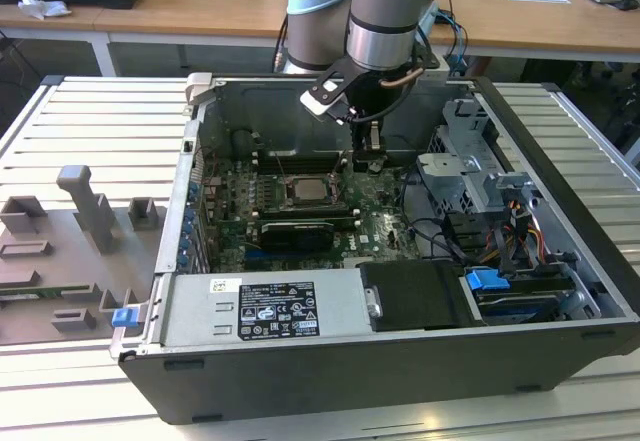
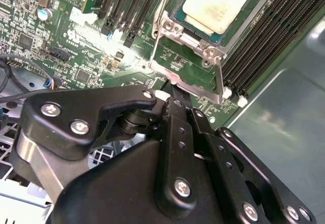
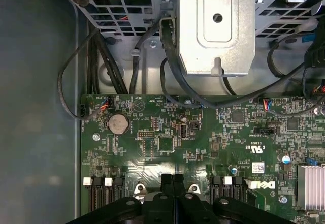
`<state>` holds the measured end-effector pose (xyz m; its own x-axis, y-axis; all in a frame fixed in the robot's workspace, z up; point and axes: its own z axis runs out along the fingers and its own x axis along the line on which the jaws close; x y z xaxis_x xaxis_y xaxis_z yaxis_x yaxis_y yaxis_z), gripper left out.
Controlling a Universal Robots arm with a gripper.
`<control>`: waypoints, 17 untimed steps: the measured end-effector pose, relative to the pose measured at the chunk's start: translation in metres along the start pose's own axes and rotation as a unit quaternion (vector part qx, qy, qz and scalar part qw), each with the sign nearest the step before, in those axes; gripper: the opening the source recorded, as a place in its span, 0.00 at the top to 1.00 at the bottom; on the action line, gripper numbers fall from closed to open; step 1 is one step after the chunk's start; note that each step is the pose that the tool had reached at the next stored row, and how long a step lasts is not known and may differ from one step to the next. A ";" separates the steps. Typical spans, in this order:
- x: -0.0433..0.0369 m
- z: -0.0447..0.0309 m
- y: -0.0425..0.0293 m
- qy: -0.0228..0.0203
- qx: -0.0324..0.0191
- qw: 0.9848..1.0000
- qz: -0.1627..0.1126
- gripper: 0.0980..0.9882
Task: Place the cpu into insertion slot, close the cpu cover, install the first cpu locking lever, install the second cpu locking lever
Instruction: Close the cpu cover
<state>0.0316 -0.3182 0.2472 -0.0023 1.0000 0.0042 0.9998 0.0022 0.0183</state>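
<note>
The cpu [image 2: 216, 5] lies flat in the insertion slot [image 2: 176, 17], its dull silver-beige top facing up; the exterior view has the cpu [image 1: 305, 189] in the middle of the green board. The cpu cover [image 2: 219, 79] is swung up off the socket, with green board showing through its window. My gripper [image 2: 172, 94] is shut, and its black tips touch the cover's free edge. In the first wrist view the gripper [image 3: 172, 181] has both fingers pressed together. In the exterior view the gripper [image 1: 372, 146] hangs just to the right of the socket. A thin lever rod [image 2: 166, 4] stands beside the socket.
Long black memory slots [image 2: 127, 5] flank the socket on both sides. A metal drive cage [image 3: 216, 26] and black cables [image 3: 101, 66] lie beyond the board. The power supply [image 1: 270, 306] and a black expansion card [image 1: 295, 231] sit nearer the case front. A grey fixture [image 1: 85, 211] stands outside, on the exterior view's left.
</note>
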 end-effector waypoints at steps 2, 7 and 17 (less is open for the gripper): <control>0.0000 0.0000 -0.0024 0.000 0.000 1.000 0.000 0.99; 0.0000 -0.0002 -0.0124 0.000 0.000 1.000 0.000 0.99; 0.0001 0.0050 -0.0432 0.000 0.000 1.000 0.000 0.99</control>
<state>-0.0115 -0.3182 0.2414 -0.0023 1.0000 0.0042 0.9998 0.0022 0.0180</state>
